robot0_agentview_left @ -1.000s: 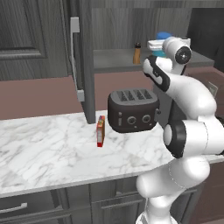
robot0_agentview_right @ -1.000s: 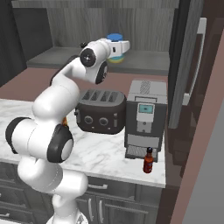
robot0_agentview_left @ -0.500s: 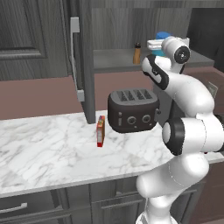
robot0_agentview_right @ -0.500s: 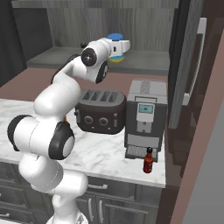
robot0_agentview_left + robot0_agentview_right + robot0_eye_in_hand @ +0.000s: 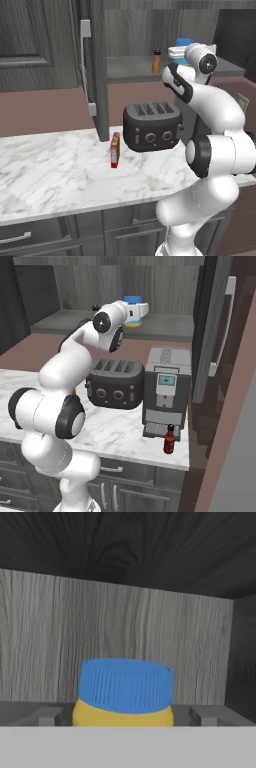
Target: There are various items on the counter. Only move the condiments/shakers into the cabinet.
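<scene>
step: placing jar (image 5: 123,692) on cabinet shelf (image 5: 130,67) | my hand (image 5: 136,311) at the jar, fingers either side, grip open | shaker (image 5: 157,61) shelved at 9 o'clock of jar | bottle (image 5: 170,439) on tabletop (image 5: 60,170) | next: retreat, fetch bottle

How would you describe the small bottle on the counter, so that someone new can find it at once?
Start at the white marble counter and find the grey coffee machine beside the black toaster. The dark red bottle stands upright just in front of the machine's base, near the counter's front edge. Its slim shape and black cap set it apart from those bulky appliances.
</scene>
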Available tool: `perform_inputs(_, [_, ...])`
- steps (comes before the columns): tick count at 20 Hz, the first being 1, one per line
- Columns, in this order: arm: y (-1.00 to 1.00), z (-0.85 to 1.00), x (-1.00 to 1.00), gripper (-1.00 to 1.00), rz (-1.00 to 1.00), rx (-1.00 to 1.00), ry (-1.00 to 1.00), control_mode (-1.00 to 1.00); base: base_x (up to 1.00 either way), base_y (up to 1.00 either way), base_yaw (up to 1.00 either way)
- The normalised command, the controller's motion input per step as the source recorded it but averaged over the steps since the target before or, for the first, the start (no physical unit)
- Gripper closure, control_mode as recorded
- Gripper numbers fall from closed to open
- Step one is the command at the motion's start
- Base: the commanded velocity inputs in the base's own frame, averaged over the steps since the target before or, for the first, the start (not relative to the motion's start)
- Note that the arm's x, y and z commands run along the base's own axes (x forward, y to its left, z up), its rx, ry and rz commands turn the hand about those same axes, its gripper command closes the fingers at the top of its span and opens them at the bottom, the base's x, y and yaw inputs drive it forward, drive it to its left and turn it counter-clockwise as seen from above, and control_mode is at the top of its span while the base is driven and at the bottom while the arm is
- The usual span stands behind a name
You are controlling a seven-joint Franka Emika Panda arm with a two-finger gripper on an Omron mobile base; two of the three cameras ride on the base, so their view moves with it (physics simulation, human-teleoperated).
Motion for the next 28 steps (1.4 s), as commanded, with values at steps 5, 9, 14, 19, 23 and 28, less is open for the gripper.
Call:
perform_inputs(5, [0.00,-0.20,-0.31,-1.00,0.00,0.00,0.02,-1.00,0.00,0.00,0.00])
perform_inputs(9, [0.00,-0.12,-0.96,-1.00,0.00,0.01,0.01,-1.00,0.00,0.00,0.00])
perform_inputs(14, [0.00,0.02,-1.00,-1.00,-0.01,0.07,0.03,-1.00,0.00,0.00,0.00])
perform_inputs(19, [0.00,0.16,-1.00,-1.00,-0.10,0.11,0.24,-1.00,0.00,0.00,0.00])
perform_inputs(23, [0.00,0.03,-1.00,-1.00,-0.23,0.13,0.40,-1.00,0.00,0.00,0.00])
perform_inputs(28, [0.00,-0.24,-1.00,-1.00,-0.30,0.06,0.59,-1.00,0.00,0.00,0.00])
